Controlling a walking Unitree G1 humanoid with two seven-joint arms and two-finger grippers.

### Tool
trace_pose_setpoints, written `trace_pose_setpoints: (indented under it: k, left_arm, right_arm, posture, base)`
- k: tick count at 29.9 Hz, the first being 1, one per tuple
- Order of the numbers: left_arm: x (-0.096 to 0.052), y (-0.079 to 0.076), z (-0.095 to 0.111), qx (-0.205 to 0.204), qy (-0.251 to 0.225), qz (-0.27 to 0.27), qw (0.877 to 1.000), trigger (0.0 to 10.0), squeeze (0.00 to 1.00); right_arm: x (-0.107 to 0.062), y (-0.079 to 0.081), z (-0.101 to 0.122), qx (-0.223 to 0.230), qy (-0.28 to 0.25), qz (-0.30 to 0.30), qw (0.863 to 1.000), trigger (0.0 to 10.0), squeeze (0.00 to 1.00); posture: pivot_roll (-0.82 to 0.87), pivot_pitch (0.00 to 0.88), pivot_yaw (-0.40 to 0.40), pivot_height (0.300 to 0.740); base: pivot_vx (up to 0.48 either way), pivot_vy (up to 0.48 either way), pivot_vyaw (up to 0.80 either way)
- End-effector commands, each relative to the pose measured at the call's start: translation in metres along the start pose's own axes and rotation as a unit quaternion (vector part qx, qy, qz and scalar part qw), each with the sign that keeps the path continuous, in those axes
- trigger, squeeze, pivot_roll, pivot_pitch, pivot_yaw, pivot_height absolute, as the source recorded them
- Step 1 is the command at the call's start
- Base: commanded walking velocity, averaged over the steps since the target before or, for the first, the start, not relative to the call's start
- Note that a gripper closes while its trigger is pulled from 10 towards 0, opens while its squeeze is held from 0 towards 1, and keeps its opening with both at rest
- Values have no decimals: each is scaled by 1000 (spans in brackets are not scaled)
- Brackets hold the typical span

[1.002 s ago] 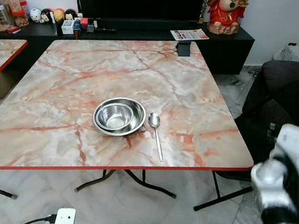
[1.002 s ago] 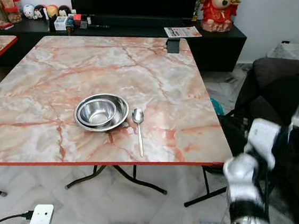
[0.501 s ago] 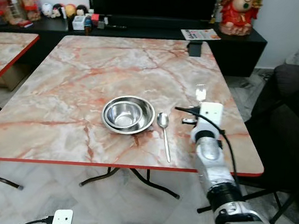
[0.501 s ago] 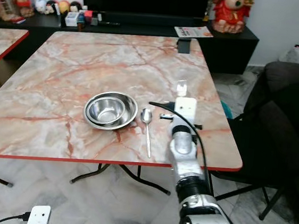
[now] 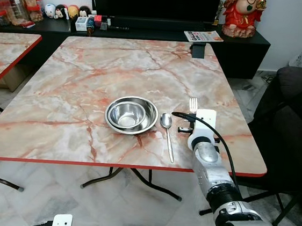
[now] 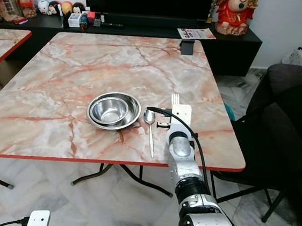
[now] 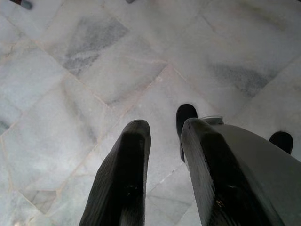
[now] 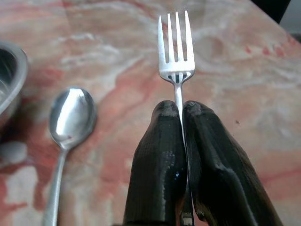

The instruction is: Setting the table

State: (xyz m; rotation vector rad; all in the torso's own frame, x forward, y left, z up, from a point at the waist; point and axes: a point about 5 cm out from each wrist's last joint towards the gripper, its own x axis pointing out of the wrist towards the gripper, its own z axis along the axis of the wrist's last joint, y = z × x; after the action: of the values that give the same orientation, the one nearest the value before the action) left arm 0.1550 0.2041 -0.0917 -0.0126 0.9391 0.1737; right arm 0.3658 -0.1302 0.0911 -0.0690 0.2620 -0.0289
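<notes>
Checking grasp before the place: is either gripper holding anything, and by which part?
The right gripper holds the fork by its handle just below the tines. The left gripper holds nothing.

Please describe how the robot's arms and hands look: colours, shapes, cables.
The right arm is built of rounded silver segments ending in a white boxy wrist block, with a thin black cable looping along it. The right hand has two long black fingers with a finely textured surface. The left hand has the same black, blunt-tipped fingers.

Right end effector [image 8: 181,117] with clamped fork [image 8: 176,52] now lower over the table [image 5: 90,74], nearer the spoon [image 5: 167,131].
</notes>
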Motion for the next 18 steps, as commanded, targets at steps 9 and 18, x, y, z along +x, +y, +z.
trace_pose_setpoints:
  k: [9, 18]
  left_arm:
    - [1, -1, 1, 0, 5, -2, 1000, 10000, 0]
    - [0, 1, -2, -6, 8, 1, 1000, 10000, 0]
  right_arm:
    - [-1, 5, -11, 23, 42, 23, 999, 10000, 0]
    - [-2, 12, -12, 28, 56, 43, 997, 10000, 0]
  posture:
    - [-22, 0, 29, 732]
    - [-13, 0, 24, 732]
  base:
    - [0, 0, 0]
    - [0, 0, 0]
